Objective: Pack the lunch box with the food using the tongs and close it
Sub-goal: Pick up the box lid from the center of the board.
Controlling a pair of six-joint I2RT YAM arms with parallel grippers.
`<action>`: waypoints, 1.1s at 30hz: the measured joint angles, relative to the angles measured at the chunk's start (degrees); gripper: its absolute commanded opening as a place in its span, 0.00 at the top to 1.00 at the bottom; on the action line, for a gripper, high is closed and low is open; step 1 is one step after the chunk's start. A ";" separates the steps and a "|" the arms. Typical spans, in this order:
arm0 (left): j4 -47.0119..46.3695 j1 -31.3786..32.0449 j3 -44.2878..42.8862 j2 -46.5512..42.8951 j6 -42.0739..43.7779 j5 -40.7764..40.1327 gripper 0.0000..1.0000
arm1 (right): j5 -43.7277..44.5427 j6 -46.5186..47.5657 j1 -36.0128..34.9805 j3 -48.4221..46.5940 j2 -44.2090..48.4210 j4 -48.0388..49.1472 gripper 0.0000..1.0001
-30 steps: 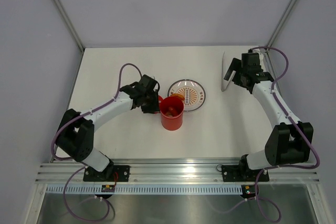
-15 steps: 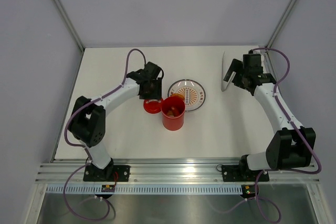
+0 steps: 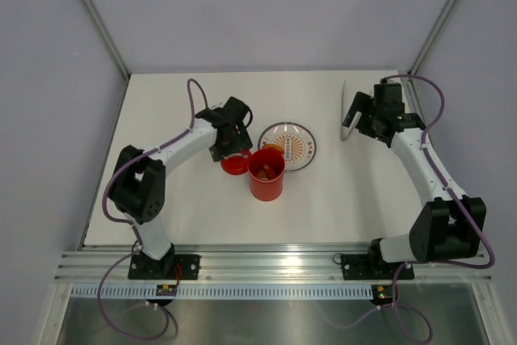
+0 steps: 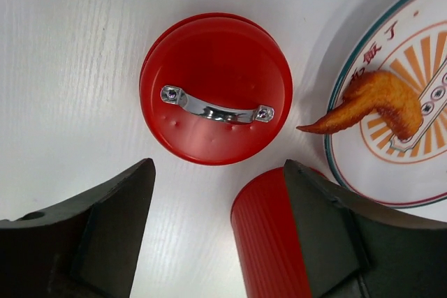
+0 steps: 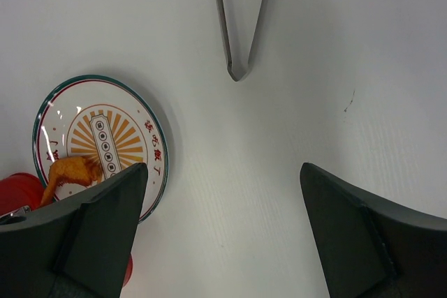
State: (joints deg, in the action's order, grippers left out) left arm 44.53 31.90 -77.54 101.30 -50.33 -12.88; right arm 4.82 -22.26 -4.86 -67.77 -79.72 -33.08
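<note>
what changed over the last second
The left gripper opened and released the red lid, which now lies on the table left of the tub. Right gripper, tongs, plate and tub stayed put.

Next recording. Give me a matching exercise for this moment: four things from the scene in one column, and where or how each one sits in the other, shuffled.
Things:
1. lid
2. lunch box
3. chicken wing
4. tongs

Places or states:
A. lying on the plate
B. flat on the table, handle up, beside the lunch box
C. alone on the table near its right edge
D. standing upright, uncovered

Pairs: 1-B, 2-D, 3-A, 4-C
</note>
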 measured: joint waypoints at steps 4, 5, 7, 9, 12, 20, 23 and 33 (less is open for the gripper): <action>0.33 0.00 -0.02 0.11 -6.29 -1.09 0.30 | -1.14 0.00 0.00 0.00 0.00 0.00 0.02; 0.44 0.00 -0.07 0.22 -7.93 -1.46 0.31 | -1.51 0.00 0.00 0.00 0.00 0.02 0.02; 1.09 0.00 -0.68 1.11 -10.71 -2.47 0.34 | -1.84 -0.02 0.00 0.00 0.00 0.02 0.02; 1.60 0.00 -1.64 2.58 -12.74 -3.30 0.37 | -2.47 0.00 0.00 0.00 0.00 0.02 0.02; 2.34 0.02 -3.17 5.18 -15.10 -4.59 0.37 | -2.86 0.00 0.00 0.00 0.00 0.02 0.02; 3.34 0.79 -6.23 8.41 -18.38 -6.54 0.41 | -3.04 0.17 0.00 0.00 0.00 0.02 0.02; 3.45 1.16 -6.88 9.14 -19.15 -6.97 0.45 | -3.06 0.22 0.00 0.00 0.00 0.02 0.02; 4.11 1.38 -7.39 11.72 -20.94 -7.37 0.55 | -3.93 0.55 0.00 0.61 0.00 0.02 0.02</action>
State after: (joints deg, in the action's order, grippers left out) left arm 48.64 33.28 -84.93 113.01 -71.26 -20.25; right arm 0.89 -21.71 -4.86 -67.16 -79.72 -33.06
